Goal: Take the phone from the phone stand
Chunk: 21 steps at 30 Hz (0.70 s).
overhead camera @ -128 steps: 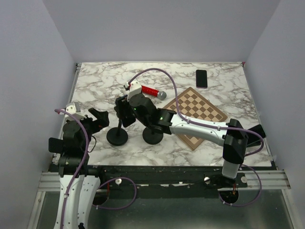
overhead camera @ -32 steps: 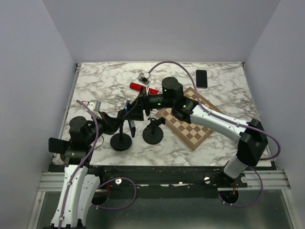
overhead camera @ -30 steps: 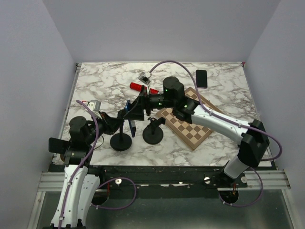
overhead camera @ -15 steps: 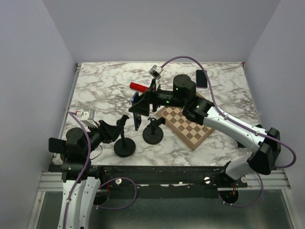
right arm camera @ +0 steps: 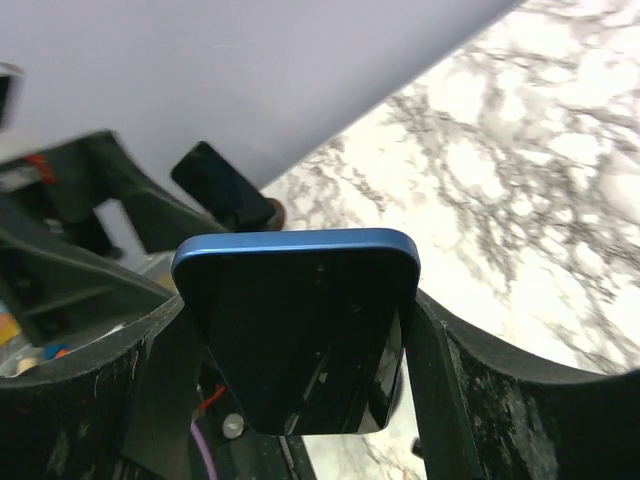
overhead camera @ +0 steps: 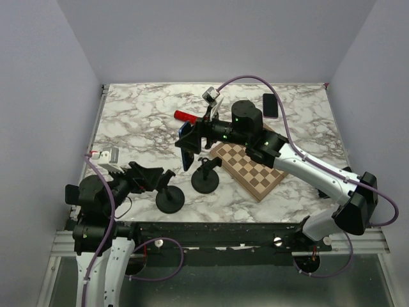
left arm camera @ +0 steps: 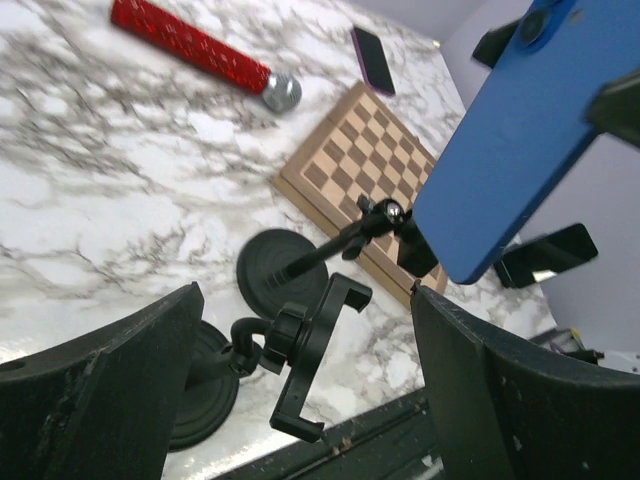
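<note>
Seeing the blue phone (overhead camera: 186, 148) up in the air over the marble worktop (overhead camera: 128, 121), clear of the black phone stand (overhead camera: 170, 199), gripped by its edges in the right gripper's (overhead camera: 192, 142) jaws. Finding the left gripper (overhead camera: 152, 176) raised beside that stand, jaws spread wide, grasping nothing at all.

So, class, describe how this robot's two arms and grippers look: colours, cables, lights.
The left arm and right arm pair white links with black joints; a purple cable loops along each. The right one shows green lights. The left gripper and right gripper are black, each with two broad fingers and a pale camera box behind.
</note>
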Tool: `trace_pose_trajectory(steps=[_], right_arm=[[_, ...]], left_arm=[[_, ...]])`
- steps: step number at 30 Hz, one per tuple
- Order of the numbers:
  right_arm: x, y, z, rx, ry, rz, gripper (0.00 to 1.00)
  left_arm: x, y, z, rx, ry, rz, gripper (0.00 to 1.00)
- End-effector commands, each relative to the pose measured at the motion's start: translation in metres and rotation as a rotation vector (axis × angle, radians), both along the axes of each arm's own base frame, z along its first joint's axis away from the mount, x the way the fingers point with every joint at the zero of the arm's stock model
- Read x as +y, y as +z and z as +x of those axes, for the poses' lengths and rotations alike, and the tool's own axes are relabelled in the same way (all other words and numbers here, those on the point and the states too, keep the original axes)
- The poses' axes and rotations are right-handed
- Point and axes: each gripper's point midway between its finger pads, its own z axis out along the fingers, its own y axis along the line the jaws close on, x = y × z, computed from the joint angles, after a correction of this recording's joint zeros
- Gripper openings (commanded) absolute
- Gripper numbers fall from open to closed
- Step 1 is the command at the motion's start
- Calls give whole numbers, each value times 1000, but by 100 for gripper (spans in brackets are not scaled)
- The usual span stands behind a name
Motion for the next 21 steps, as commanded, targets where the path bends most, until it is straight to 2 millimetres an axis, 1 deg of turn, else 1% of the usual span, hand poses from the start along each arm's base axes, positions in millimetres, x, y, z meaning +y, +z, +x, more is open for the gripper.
trace_pose_trajectory(steps=[1, 3, 6, 9, 10, 11, 12, 17, 19, 21], right_arm=[[-31, 26, 23, -70, -206, -5, 1], [-43, 26, 34, -70, -299, -24, 1], [-67, 24, 55, -73, -470, -62, 1], [-102, 17, 77, -100, -680, -127, 1], [-115, 13, 84, -111, -757, -158, 1], [-127, 10, 88, -121, -817, -190, 1], [-140, 7, 93, -131, -887, -225, 1], [-191, -8, 108, -178, -1137, -402, 1], [-210, -14, 116, -172, -1199, -458, 1], [-225, -21, 126, -141, -1225, -487, 1]], left_arm=[[35, 31, 8, -92, 172, 138, 93], [37, 45, 18, -128, 176, 164, 93], [31, 61, 38, -160, 133, 195, 93], [29, 78, 64, -137, 110, 230, 97], [27, 88, 71, -151, 104, 230, 97], [24, 93, 80, -154, 98, 227, 97], [21, 104, 87, -177, 93, 214, 98], [6, 138, 118, -217, 79, 188, 98], [2, 150, 128, -247, 80, 209, 98], [2, 163, 135, -280, 93, 236, 98]])
